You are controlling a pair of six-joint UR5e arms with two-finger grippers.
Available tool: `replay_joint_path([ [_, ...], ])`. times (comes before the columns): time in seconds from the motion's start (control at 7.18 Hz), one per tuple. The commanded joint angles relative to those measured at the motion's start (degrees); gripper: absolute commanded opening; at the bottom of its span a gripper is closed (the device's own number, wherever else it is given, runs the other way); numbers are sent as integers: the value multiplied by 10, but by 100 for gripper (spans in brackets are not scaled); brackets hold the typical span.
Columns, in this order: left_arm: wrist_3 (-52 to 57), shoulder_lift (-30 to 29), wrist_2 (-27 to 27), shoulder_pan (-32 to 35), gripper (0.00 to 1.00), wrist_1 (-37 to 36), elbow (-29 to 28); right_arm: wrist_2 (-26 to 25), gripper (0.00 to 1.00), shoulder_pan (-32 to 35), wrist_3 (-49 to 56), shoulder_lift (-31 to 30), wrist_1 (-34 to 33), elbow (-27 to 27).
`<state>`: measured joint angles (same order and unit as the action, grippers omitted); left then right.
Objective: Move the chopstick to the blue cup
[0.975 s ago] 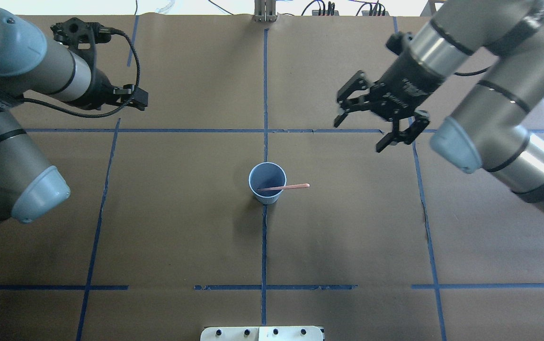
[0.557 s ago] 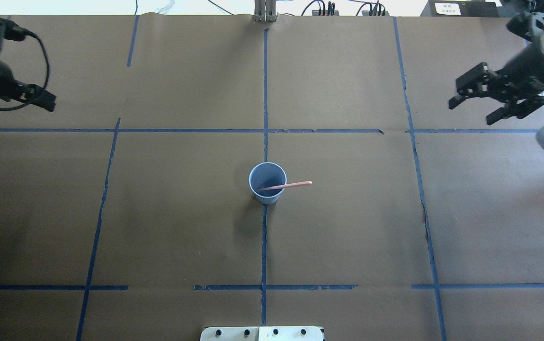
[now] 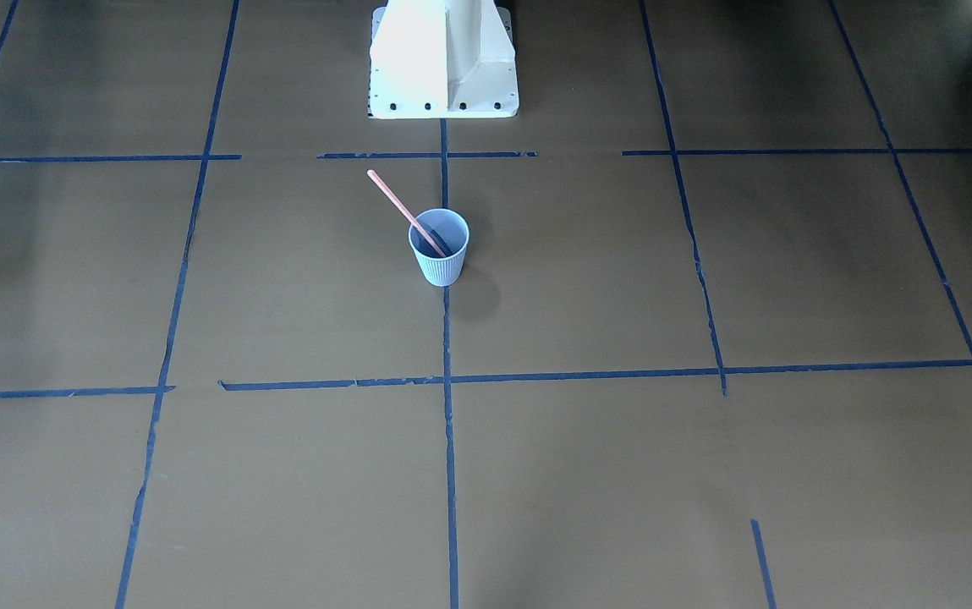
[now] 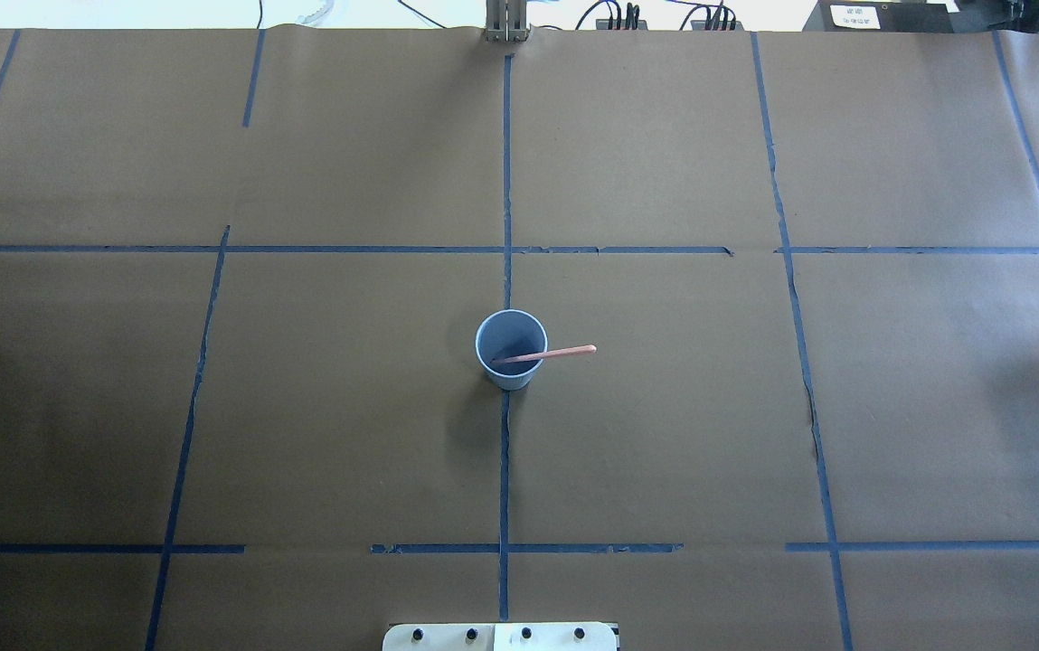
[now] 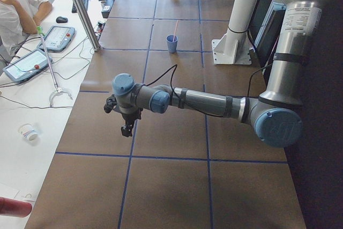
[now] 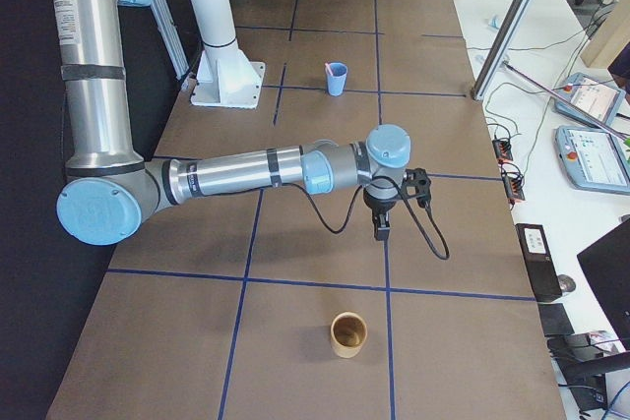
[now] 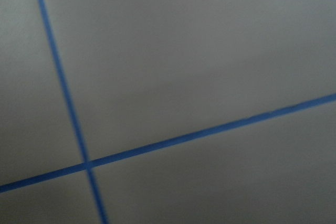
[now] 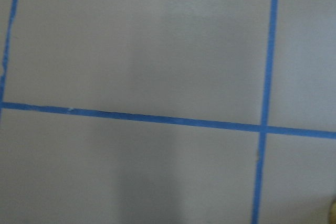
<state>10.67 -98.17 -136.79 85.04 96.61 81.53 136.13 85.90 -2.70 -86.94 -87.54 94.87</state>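
Note:
The blue cup [image 4: 510, 376] stands upright at the middle of the table, on the centre tape line. The salmon-pink chopstick [image 4: 559, 353] stands slanted inside it, its lower end in the cup and its upper end leaning over the rim towards the robot's right. Both also show in the front view: cup [image 3: 441, 266], chopstick [image 3: 395, 200]. My left gripper [image 5: 127, 128] hangs low over the table's left end, far from the cup. My right gripper [image 6: 381, 229] hangs over the right end. Both show only in the side views, and they are open.
The robot's white pedestal [image 3: 443, 59] stands behind the cup. A tan cup [image 6: 347, 334] stands at the table's right end, near my right gripper. An operator [image 5: 16, 4] sits at a white desk beyond the far edge, beside a metal post [image 5: 80, 9].
Both arms have swung outward and left the overhead view, the left to the left, the right to the right. The cup and chopstick have not moved.

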Motion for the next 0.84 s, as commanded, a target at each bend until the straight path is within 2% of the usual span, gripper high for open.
replay_joint_path([
  [0.0, 31, -3, -11, 28, 100, 2, -32, 5, 100, 49, 99, -9, -39, -11],
  [0.28, -41, 3, -11, 38, 100, -5, 2, -2, 100, 49, 103, -39, -37, -1],
  [0.56, -35, 15, -10, 41, 100, -26, 26, -2, 100, 48, 101, -75, -39, 47],
  [0.7, -34, 27, -15, 40, 100, -23, 32, -3, 100, 48, 99, -82, -39, 50],
])
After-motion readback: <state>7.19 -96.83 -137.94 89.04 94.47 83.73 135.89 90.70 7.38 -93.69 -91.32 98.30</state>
